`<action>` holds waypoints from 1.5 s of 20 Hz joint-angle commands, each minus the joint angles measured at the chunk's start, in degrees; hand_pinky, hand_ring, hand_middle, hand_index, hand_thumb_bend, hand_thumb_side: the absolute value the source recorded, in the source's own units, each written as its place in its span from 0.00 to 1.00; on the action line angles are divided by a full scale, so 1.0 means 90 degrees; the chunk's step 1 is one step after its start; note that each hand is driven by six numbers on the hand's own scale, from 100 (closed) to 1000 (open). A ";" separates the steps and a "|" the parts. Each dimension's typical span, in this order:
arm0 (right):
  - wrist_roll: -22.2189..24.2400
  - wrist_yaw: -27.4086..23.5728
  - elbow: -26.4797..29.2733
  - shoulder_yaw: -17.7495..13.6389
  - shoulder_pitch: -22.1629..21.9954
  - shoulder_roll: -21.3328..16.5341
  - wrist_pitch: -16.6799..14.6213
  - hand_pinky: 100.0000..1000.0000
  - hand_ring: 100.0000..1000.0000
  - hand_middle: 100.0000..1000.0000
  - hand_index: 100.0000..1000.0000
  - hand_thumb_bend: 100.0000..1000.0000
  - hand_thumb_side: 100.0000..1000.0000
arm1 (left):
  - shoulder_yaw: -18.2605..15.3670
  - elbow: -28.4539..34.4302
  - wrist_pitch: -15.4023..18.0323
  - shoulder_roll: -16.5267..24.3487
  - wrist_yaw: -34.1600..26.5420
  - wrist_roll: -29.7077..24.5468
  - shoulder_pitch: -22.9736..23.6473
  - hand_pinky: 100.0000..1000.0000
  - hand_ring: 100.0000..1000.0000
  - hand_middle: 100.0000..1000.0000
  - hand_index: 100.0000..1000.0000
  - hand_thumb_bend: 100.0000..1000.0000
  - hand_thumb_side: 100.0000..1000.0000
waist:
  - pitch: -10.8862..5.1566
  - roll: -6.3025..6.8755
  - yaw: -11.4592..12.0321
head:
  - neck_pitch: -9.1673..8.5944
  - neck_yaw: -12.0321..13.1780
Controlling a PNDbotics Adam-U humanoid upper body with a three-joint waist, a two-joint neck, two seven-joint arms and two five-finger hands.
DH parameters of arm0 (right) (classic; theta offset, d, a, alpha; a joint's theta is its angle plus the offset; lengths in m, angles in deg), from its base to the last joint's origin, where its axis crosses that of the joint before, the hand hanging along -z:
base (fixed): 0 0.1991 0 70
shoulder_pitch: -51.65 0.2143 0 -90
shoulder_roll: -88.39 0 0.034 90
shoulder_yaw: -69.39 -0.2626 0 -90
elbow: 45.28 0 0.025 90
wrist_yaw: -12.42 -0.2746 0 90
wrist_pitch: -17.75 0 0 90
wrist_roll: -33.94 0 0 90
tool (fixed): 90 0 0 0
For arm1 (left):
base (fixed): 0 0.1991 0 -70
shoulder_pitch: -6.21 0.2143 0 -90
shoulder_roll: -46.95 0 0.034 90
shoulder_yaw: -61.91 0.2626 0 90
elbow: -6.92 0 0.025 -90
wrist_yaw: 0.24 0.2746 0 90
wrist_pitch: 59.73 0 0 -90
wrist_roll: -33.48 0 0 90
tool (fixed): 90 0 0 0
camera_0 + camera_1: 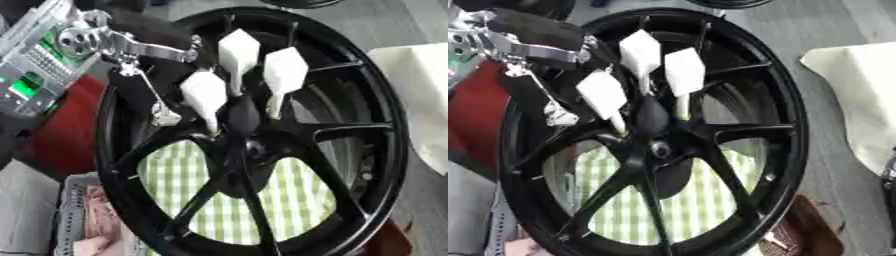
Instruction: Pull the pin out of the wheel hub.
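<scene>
Left hand (229, 82), silver fingers open beside a white-headed pin (242, 116) just left of the centre of the black spoked wheel hub (350, 131), positioned to draw it out; no pinch seen, contact unclear.

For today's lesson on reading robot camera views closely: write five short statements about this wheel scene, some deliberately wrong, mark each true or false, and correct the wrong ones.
1. The wheel hub belongs to a black spoked wheel. True.
2. The left robot hand reaches from the upper left with its silver fingers near the hub area. True.
3. The cloth seen through the spokes is plain blue. False: the cloth is green and white checked.
4. The right robot hand grips the wheel's rim. False: no right robot hand shows in either view.
5. A pale sheet lies to the wheel's right. True.
</scene>
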 commanded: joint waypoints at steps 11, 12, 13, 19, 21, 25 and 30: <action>-0.0024 -0.0033 0.0077 -0.0009 -0.0002 -0.0015 0.0049 0.36 0.58 0.50 0.50 0.23 0.25 | -0.0671 0.0363 -0.0765 0.0009 -0.0458 0.0014 -0.0323 0.73 0.41 0.26 0.40 0.00 0.14 | -0.0151 -0.0015 0.0027 | -0.0013 -0.0047; -0.0026 -0.0034 0.0077 -0.0013 -0.0008 -0.0019 0.0052 0.36 0.58 0.50 0.50 0.23 0.25 | -0.0716 0.0380 -0.0808 0.0009 -0.0502 0.0014 -0.0361 0.73 0.41 0.26 0.40 0.00 0.14 | -0.0162 -0.0011 0.0034 | -0.0006 -0.0055; -0.0028 -0.0032 0.0077 -0.0018 -0.0015 -0.0024 0.0053 0.36 0.58 0.50 0.50 0.23 0.25 | -0.0762 0.0388 -0.0843 0.0012 -0.0543 0.0014 -0.0399 0.73 0.41 0.25 0.39 0.00 0.14 | -0.0172 -0.0006 0.0041 | -0.0002 -0.0063; -0.0035 0.0000 0.0077 -0.0037 -0.0059 -0.0032 0.0053 0.36 0.58 0.50 0.51 0.23 0.26 | -0.1244 0.0463 -0.1154 0.0169 -0.1043 0.0072 -0.0581 0.74 0.39 0.23 0.38 0.00 0.17 | -0.0222 -0.0007 0.0113 | 0.0031 -0.0134; -0.0053 0.0024 0.0077 -0.0057 -0.0085 -0.0028 0.0047 0.37 0.58 0.50 0.51 0.23 0.26 | -0.1448 0.0513 -0.1277 0.0375 -0.1253 0.0176 -0.0566 0.74 0.39 0.23 0.38 0.00 0.17 | -0.0238 -0.0013 0.0160 | 0.0050 -0.0168; -0.0108 0.0089 0.0077 -0.0105 -0.0137 -0.0018 0.0020 0.37 0.58 0.50 0.51 0.23 0.25 | -0.2088 0.0700 -0.1381 0.1337 -0.1569 0.0655 -0.0127 0.74 0.39 0.24 0.39 0.00 0.17 | -0.0242 -0.0028 0.0267 | 0.0058 -0.0299; -0.0201 0.0197 0.0077 -0.0169 -0.0197 0.0006 -0.0024 0.37 0.58 0.50 0.51 0.23 0.26 | -0.3242 0.0308 -0.1489 0.2666 -0.2036 0.1692 0.1139 0.76 0.40 0.24 0.41 0.00 0.18 | -0.0249 -0.0067 0.0410 | 0.0039 -0.0451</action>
